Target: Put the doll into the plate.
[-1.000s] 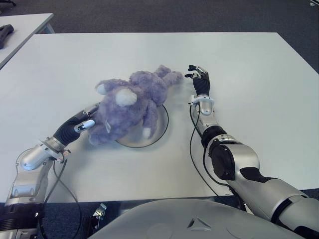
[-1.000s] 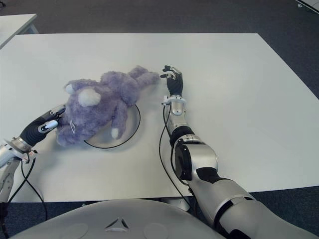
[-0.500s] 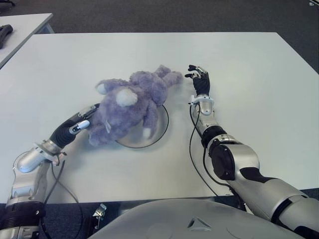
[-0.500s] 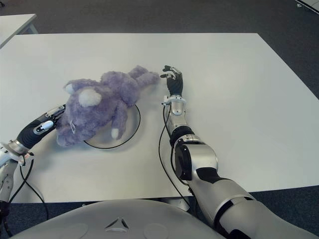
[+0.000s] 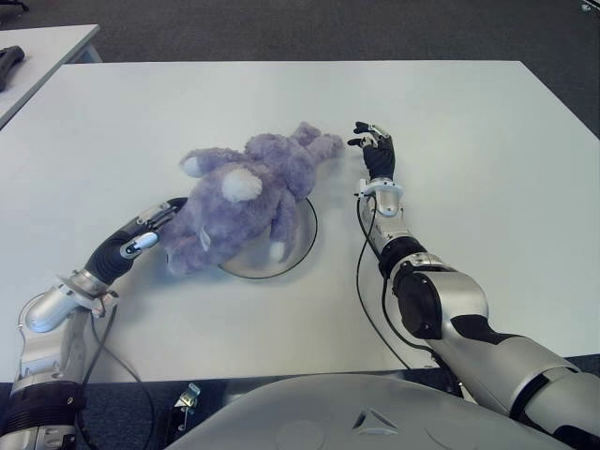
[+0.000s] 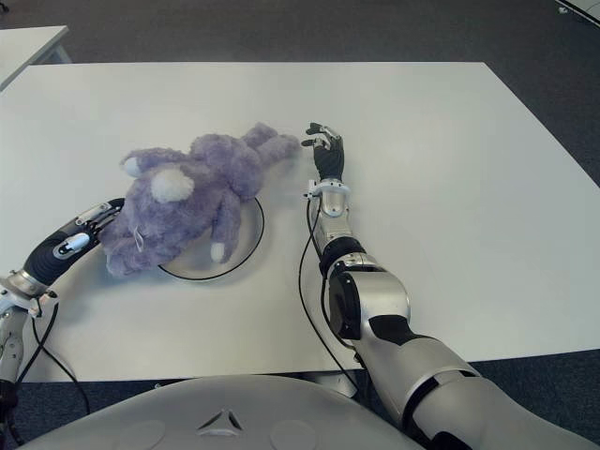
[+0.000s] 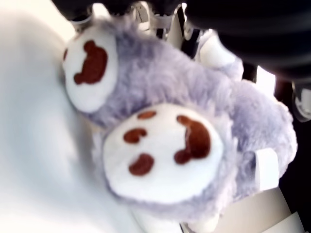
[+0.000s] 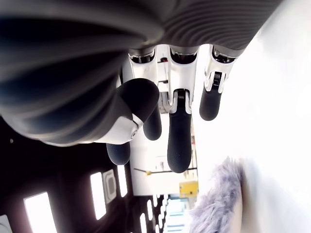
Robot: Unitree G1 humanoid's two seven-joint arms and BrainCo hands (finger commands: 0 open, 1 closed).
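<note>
The purple doll [image 5: 246,200] lies across the left part of the round plate [image 5: 302,240] on the white bench [image 5: 469,141], its feet hanging over the plate's left rim. The left hand [image 5: 153,221] sits just beside the doll's feet, fingers extended and holding nothing. The right hand [image 5: 374,146] shows right of the doll, fingers loosely spread and empty. A white tag [image 7: 266,167] on the doll shows no legible writing.
</note>
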